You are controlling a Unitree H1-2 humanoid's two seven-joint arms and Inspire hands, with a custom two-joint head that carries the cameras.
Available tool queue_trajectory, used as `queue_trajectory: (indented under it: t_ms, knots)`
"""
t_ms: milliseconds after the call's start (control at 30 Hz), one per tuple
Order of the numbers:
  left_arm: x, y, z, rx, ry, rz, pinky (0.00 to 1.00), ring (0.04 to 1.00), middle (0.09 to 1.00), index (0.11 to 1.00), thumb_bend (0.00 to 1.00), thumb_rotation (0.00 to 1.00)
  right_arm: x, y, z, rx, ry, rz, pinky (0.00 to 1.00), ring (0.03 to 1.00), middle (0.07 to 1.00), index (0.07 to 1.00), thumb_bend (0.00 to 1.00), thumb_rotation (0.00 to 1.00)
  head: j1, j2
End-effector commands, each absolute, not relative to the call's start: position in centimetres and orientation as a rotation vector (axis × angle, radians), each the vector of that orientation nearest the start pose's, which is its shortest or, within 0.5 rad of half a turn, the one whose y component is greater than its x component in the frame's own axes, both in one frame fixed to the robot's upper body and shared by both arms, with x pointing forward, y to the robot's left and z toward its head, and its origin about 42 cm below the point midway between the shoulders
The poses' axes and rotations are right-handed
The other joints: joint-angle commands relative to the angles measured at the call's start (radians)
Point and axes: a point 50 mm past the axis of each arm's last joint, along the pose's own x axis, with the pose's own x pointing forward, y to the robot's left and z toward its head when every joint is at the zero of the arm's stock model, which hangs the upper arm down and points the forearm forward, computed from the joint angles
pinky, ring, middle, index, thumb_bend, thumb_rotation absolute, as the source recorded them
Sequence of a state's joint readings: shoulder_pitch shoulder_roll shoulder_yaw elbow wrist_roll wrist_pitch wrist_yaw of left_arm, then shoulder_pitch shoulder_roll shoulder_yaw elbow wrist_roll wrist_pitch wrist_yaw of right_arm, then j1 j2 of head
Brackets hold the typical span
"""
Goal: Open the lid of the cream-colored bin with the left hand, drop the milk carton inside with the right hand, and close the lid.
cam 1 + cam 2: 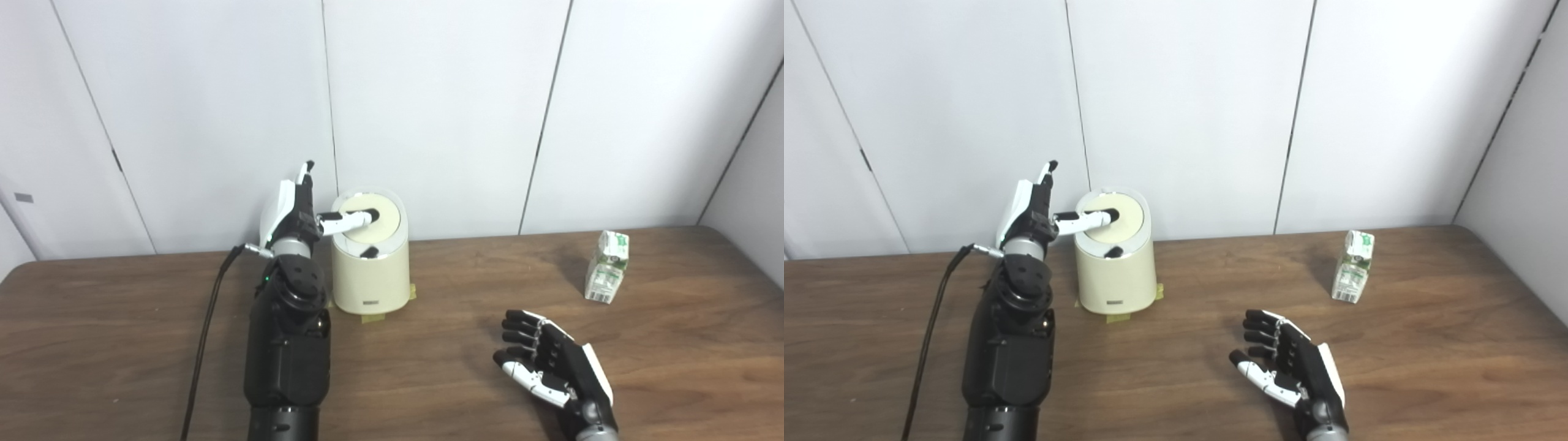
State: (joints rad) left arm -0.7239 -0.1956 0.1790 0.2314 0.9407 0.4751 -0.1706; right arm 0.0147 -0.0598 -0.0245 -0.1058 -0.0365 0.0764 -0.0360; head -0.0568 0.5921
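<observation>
The cream-colored bin (370,275) stands upright toward the back of the wooden surface (429,367), close to the white panelled wall (441,110) and left of the middle, with bits of yellowish tape (373,317) showing under its base. Its lid (375,222) lies flat on top inside a pale shiny rim, so the bin is closed. The left hand (293,211) is raised just beside the bin on its left, palm side toward it; one white digit reaches sideways over the lid with its dark tip resting at or just above the lid's middle, and a dark spot shows on the front rim, while the remaining fingers (304,174) point upward and apart. The hand grips nothing; whether the tip presses on the lid cannot be told. Its black forearm (288,349) rises from the bottom edge, and a dark cable (205,337) runs down along its left side. The milk carton (607,266), white with green print, stands upright well apart from the bin, on the right part of the surface near the back edge. The right hand (548,361) hovers low over or rests on the surface in the foreground, nearer than the carton and to its left, palm turned inward, its fingers loosely curled and spread, holding nothing.
</observation>
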Motion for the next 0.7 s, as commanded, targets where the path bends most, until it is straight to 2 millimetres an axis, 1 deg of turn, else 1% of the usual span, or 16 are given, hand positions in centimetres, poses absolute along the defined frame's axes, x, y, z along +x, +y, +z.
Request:
queue_trajectory:
  t_ms: [0,67,167,300,433,567,667]
  knots:
    - [47.5,11.2,29.6,0.64,-0.016,0.119,1.0,1.0,1.0,1.0,0.89,0.19,28.4,-23.4,12.3,-0.109,-0.03,-0.034,0.66,0.718,0.725,0.709,0.29,0.04,0.0,0.0]
    - [47.9,11.1,29.1,0.656,-0.005,0.119,1.0,1.0,1.0,1.0,0.9,0.18,28.4,-23.4,12.2,-0.111,-0.028,-0.032,0.65,0.718,0.725,0.708,0.28,0.04,-0.005,-0.001]
    - [48.2,11.2,28.3,0.706,0.009,0.114,1.0,1.0,1.0,1.0,0.92,0.21,28.4,-23.3,12.3,-0.113,-0.025,-0.033,0.65,0.721,0.73,0.712,0.28,0.05,-0.006,0.0]
    - [48.3,11.6,27.7,0.712,0.016,0.124,1.0,1.0,1.0,1.0,0.94,0.18,28.4,-23.3,12.3,-0.116,-0.027,-0.03,0.65,0.718,0.727,0.71,0.28,0.05,-0.003,0.001]
    - [48.5,12.0,27.5,0.746,0.013,0.139,1.0,1.0,1.0,1.0,0.96,0.14,28.4,-23.5,12.1,-0.116,-0.026,-0.028,0.65,0.721,0.73,0.713,0.29,0.09,-0.006,0.0]
    - [48.7,12.1,27.6,0.79,0.004,0.148,1.0,1.0,1.0,1.0,0.96,0.14,28.3,-23.4,12.1,-0.119,-0.03,-0.027,0.65,0.716,0.725,0.71,0.29,0.09,-0.008,0.004]
    - [48.9,12.3,27.8,0.827,-0.003,0.154,1.0,1.0,1.0,1.0,0.95,0.11,28.2,-23.3,12.2,-0.114,-0.03,-0.029,0.65,0.713,0.723,0.707,0.29,0.1,-0.01,0.008]
